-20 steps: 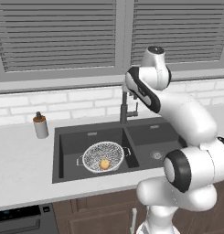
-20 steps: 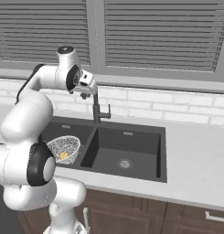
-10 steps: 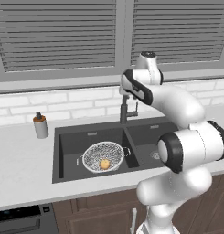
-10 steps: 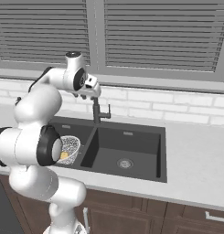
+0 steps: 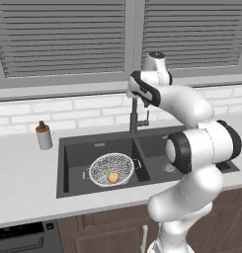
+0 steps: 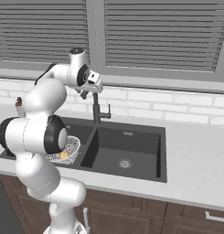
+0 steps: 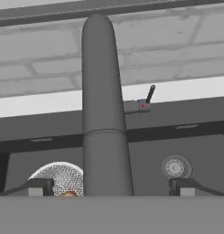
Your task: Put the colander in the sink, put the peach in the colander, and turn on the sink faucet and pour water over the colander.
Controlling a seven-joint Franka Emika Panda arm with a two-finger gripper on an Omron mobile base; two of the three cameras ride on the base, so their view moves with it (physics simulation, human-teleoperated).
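Colander [image 5: 111, 169] sits in the sink's [image 5: 73, 150] left basin, peach [image 5: 113, 177] resting inside it. The gripper [image 7: 109, 185] is up at the sink faucet [image 7: 104, 114] — jaws spread wide, one on either side of the spout, grasping nothing — side lever [image 7: 150, 94] angled upward.

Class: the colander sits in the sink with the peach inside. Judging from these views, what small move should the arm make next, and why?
Probably shift the open gripper sideways toward the faucet's small side lever to push it. The colander already lies in the sink's left basin with the peach in it, so only the water remains. The sink faucet stands between the fingertips, and no water shows.
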